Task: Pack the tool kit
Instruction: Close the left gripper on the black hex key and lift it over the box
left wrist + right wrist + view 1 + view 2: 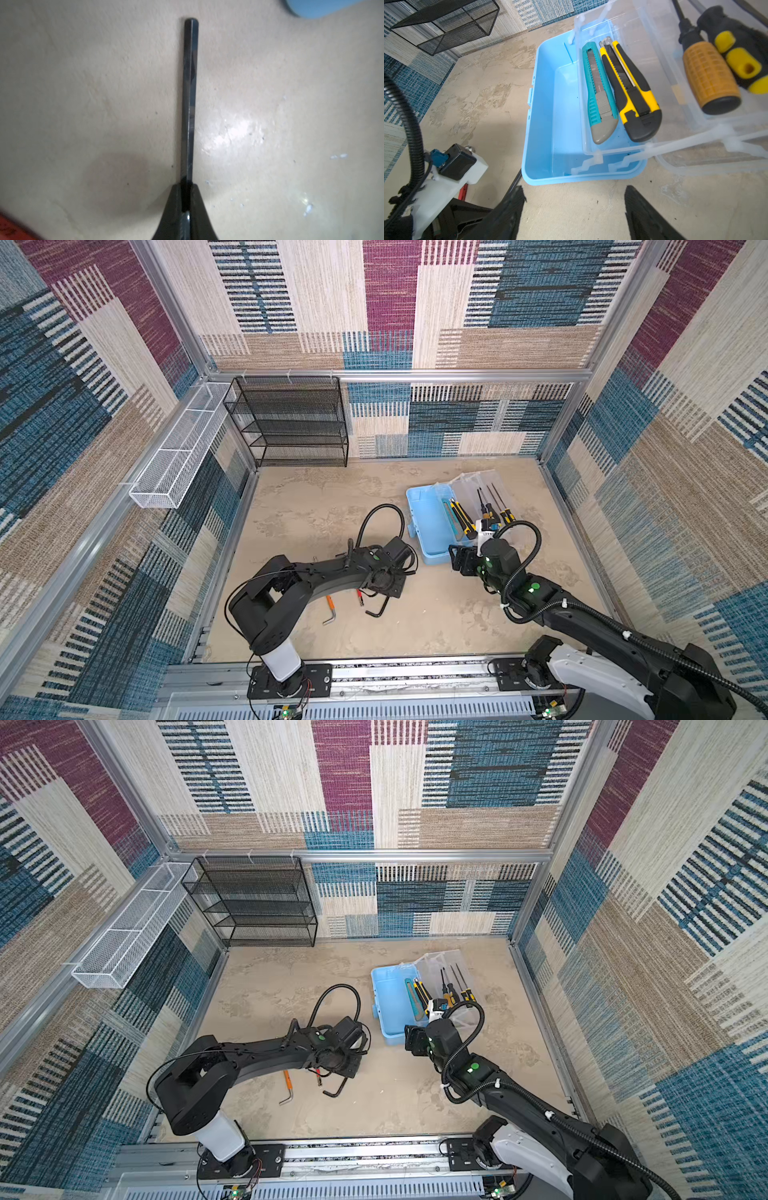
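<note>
The left pincer (186, 187) is clenched on a black hex key (190, 93). The key's long arm runs straight out ahead of the jaws, low over the surface (83, 83), and whether it touches I cannot tell. The light blue box (430, 526) lies farther back and to the right, a corner showing just beyond the key's tip. The right pincer (574, 192) hangs released and empty at the box's near end, so it is the closer arm.

The left end effector (186, 188) pinches a black hex key (190, 93), beige tabletop (83, 83) behind.
</note>
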### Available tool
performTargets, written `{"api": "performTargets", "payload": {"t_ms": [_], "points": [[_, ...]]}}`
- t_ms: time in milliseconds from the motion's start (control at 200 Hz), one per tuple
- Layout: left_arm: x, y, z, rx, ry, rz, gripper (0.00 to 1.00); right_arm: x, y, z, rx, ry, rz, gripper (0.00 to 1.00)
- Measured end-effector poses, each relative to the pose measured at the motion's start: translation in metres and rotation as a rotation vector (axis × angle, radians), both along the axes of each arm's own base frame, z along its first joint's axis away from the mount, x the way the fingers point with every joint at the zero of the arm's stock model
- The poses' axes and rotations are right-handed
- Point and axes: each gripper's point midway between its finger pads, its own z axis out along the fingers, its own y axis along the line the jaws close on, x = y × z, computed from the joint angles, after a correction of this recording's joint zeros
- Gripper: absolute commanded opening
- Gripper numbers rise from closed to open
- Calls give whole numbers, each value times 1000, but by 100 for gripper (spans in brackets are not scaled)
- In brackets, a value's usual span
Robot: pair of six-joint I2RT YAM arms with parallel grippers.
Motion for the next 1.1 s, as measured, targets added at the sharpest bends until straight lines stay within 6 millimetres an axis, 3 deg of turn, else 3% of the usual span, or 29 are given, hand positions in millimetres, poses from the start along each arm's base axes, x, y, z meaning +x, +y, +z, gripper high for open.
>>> {"api": "performTargets", "payload": {"t_ms": [135, 566, 806, 1102], "points": [[1, 5, 17, -59, -6, 33, 0, -1, -3, 0, 5, -6, -5, 79], [25, -15, 101, -282, -127, 103, 0, -3, -13, -11, 5, -12, -16, 81], [60, -39, 127, -443, -131, 181, 0, -2, -23, -10, 12, -36, -24, 82], [120, -90, 163, -653, -131, 230, 0, -6, -34, -11, 27, -58, -39, 82]]}}
